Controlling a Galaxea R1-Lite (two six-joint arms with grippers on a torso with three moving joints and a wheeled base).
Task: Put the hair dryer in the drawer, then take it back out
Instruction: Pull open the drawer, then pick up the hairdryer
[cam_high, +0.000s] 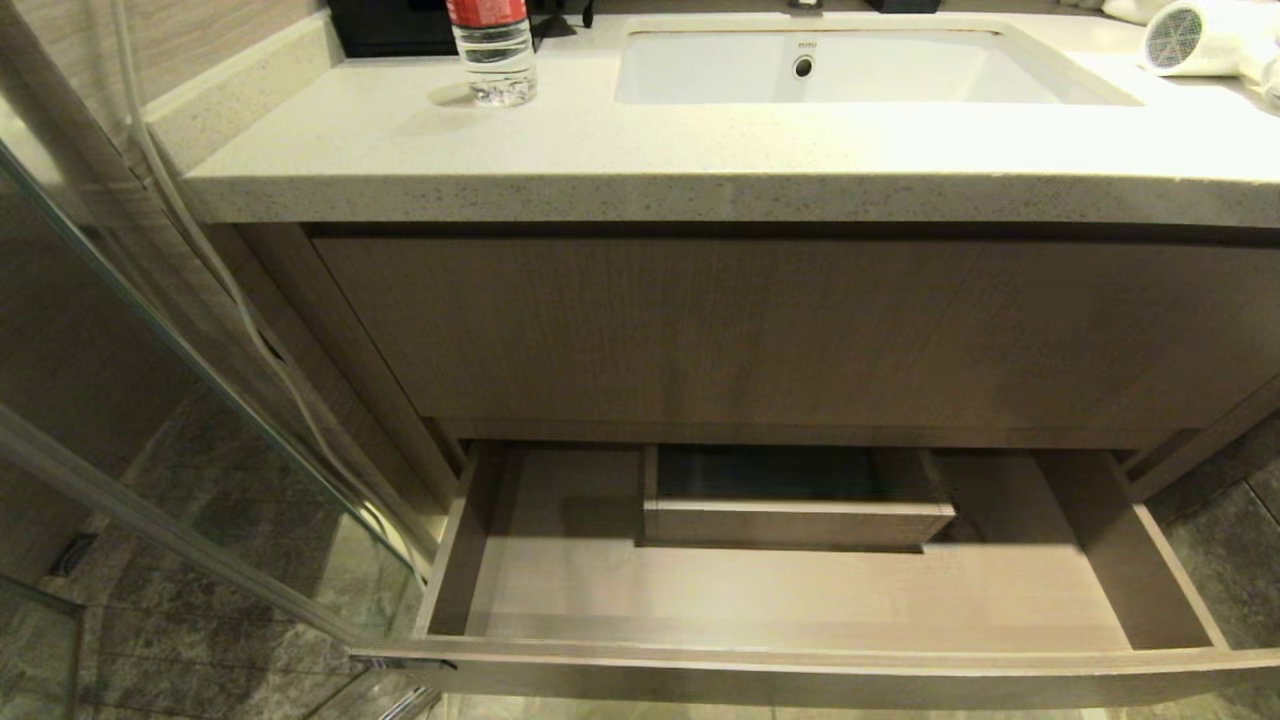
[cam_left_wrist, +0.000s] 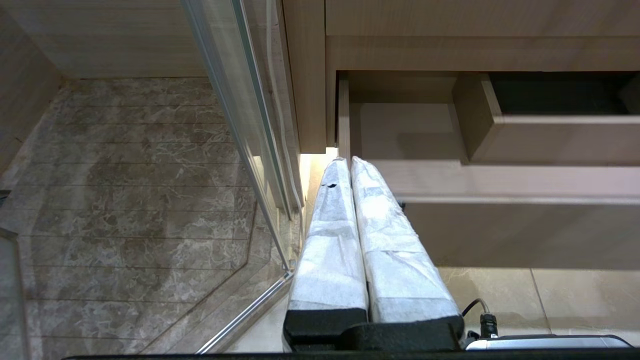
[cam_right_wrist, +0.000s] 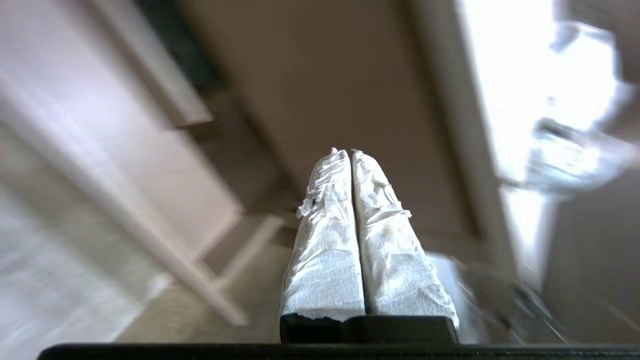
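The white hair dryer (cam_high: 1205, 38) lies on the countertop at the far right, its grey mesh grille facing left. Below the vanity the wood-grain drawer (cam_high: 800, 665) stands pulled out, with nothing in it but its boxed cutout (cam_high: 795, 522). Neither arm shows in the head view. My left gripper (cam_left_wrist: 348, 160) is shut and empty, hanging by the drawer's (cam_left_wrist: 500, 185) left front corner. My right gripper (cam_right_wrist: 348, 151) is shut with nothing between its white-wrapped fingers, out in front of the blurred vanity panel and the drawer's (cam_right_wrist: 125, 160) right side.
A water bottle (cam_high: 492, 50) with a red label stands at the counter's back left, beside the white sink basin (cam_high: 850, 70). A glass shower panel (cam_left_wrist: 240, 125) and its metal frame run along the left of the vanity. Marble floor tiles (cam_left_wrist: 130, 200) lie beyond it.
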